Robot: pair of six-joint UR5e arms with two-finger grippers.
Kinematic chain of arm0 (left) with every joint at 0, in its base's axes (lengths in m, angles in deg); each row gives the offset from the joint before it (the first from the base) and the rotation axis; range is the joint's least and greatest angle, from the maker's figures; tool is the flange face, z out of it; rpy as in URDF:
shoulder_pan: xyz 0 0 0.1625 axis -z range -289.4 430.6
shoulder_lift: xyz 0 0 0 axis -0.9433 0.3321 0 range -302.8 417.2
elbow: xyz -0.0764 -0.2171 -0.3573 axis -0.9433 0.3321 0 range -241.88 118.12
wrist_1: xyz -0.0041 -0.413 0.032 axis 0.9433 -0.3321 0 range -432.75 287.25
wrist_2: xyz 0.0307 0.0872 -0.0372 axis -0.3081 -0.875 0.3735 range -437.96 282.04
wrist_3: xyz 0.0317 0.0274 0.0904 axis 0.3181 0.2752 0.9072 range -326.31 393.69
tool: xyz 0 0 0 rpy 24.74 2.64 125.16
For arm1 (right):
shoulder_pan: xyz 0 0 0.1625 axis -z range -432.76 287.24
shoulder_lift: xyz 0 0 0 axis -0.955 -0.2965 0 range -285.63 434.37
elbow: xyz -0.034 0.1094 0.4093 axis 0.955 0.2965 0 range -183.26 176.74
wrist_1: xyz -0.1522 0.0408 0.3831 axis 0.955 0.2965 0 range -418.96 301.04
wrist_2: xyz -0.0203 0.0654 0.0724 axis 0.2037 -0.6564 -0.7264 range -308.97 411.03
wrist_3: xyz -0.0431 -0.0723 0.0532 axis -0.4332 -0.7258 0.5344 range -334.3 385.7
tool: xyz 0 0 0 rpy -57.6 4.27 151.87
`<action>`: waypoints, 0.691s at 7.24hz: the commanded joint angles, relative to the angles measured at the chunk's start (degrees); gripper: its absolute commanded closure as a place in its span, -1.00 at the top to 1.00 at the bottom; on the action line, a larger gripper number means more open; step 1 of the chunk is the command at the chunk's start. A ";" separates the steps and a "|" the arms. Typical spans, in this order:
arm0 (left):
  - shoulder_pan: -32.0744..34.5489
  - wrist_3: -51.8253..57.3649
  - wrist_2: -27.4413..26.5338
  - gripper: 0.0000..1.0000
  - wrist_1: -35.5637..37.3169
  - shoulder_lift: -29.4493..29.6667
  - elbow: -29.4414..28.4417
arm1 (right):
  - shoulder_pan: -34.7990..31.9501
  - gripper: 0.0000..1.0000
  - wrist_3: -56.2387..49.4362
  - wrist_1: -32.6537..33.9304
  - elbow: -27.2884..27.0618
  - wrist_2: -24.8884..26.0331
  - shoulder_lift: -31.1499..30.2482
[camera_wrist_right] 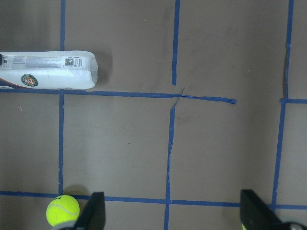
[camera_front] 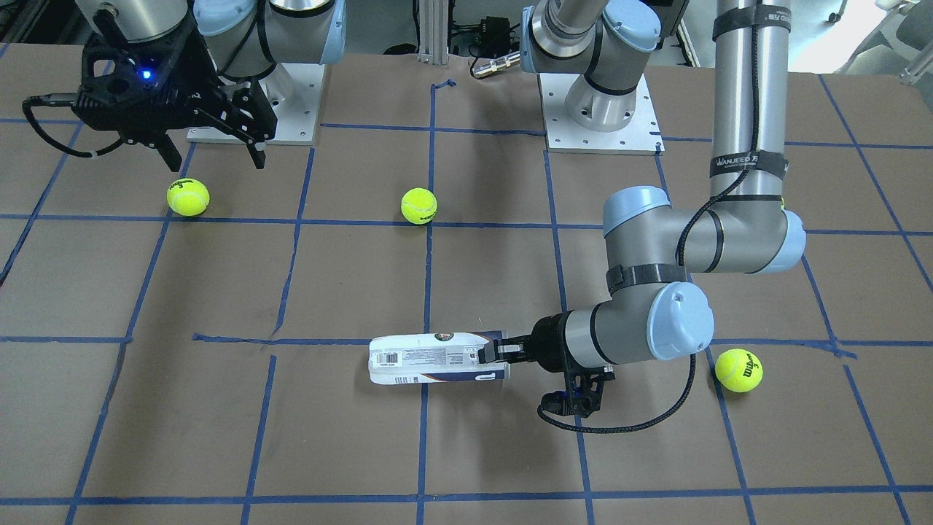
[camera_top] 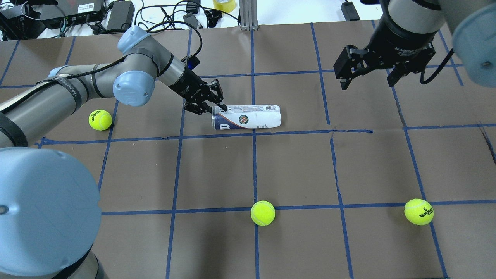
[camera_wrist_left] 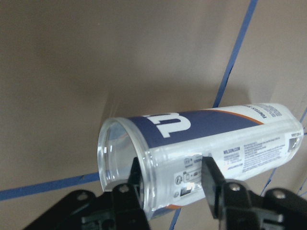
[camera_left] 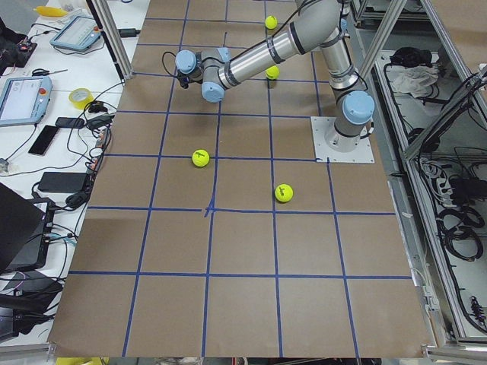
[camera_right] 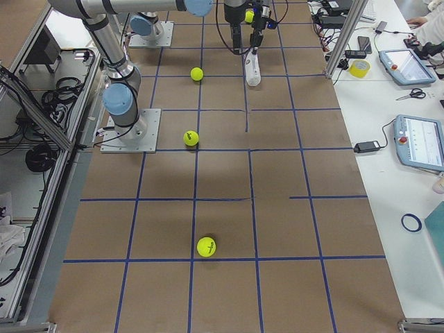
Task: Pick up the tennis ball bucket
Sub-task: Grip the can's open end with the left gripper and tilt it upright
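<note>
The tennis ball bucket (camera_front: 430, 359) is a clear can with a white-and-navy label, lying on its side on the brown table; it also shows in the overhead view (camera_top: 250, 117) and the right wrist view (camera_wrist_right: 48, 71). My left gripper (camera_top: 217, 110) is at its open end. In the left wrist view the left gripper (camera_wrist_left: 172, 187) has one finger inside the mouth of the can (camera_wrist_left: 216, 139) and the other outside its wall, with a gap between them. My right gripper (camera_top: 366, 83) hangs open and empty above the table, well away from the can.
Four yellow-green tennis balls lie loose on the table: two by the left arm (camera_top: 100, 119), one in the middle near the robot (camera_top: 262, 212), and one on the right (camera_top: 419, 211). Cables and devices line the far edge (camera_top: 116, 11).
</note>
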 commanded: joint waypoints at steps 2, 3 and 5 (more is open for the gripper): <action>2.28 -5.56 0.09 -0.69 0.05 -2.97 -0.09 | 1.52 1.00 -0.13 -0.49 -0.03 -0.56 0.09; 2.37 -6.36 0.96 -0.76 -0.04 -4.03 -0.09 | 1.61 1.00 -0.48 -0.31 -0.03 -0.65 0.09; 3.94 -9.25 1.67 -1.00 0.05 -5.79 -0.17 | 1.96 1.00 -0.57 -0.40 -0.03 -0.74 0.18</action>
